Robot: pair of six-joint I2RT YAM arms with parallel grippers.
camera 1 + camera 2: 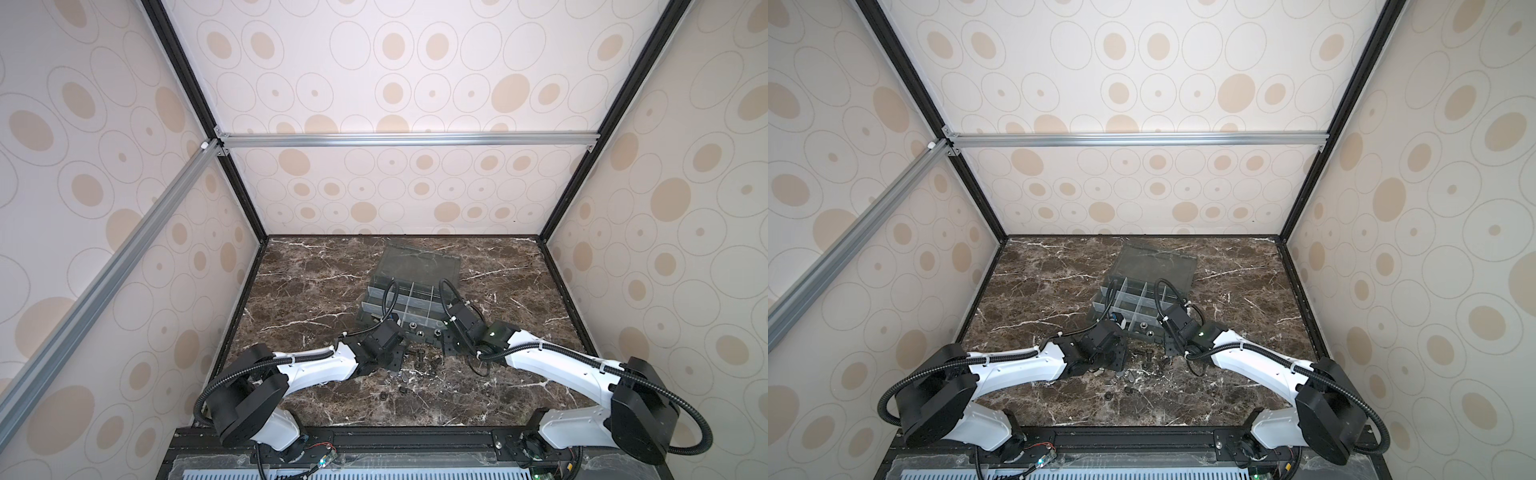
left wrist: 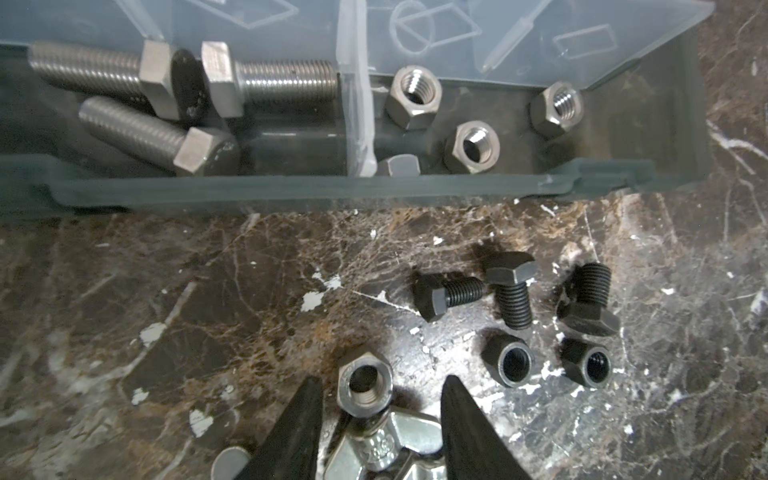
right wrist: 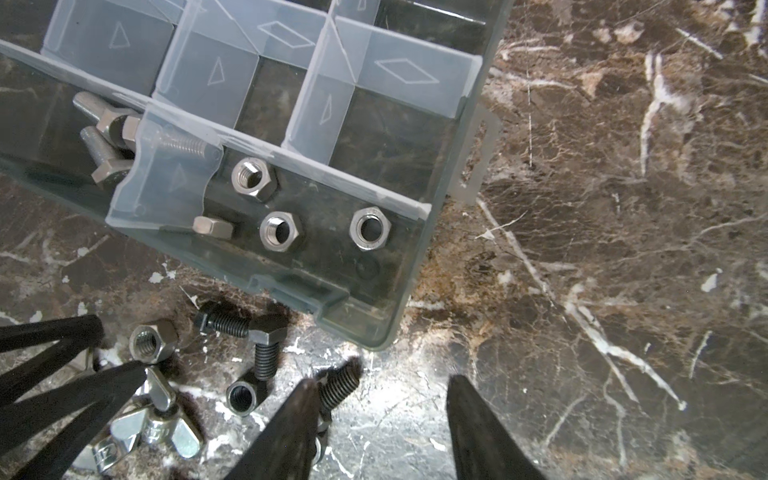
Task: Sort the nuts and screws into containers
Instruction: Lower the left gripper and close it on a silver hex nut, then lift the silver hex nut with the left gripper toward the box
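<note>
The smoky-grey organizer box (image 1: 409, 307) lies open in mid-table, its containers parted by pale dividers. One front cell holds silver screws (image 2: 124, 83), and the cell beside it holds silver nuts (image 2: 471, 145). Loose black screws (image 2: 509, 291) and black nuts (image 2: 513, 363) lie on the marble in front of the box. My left gripper (image 2: 382, 399) is open, its fingers either side of a silver nut (image 2: 365, 388) and a wing nut (image 2: 395, 440). My right gripper (image 3: 380, 399) is open over bare marble. A black screw (image 3: 338, 388) lies against one of its fingers.
The box's hinged lid (image 1: 422, 262) lies flat behind the cells. Its front wall (image 3: 374, 324) stands just beyond both grippers. A small flat grey piece (image 2: 228, 461) lies beside a left finger. Black frame rails edge the dark marble table (image 1: 311, 291).
</note>
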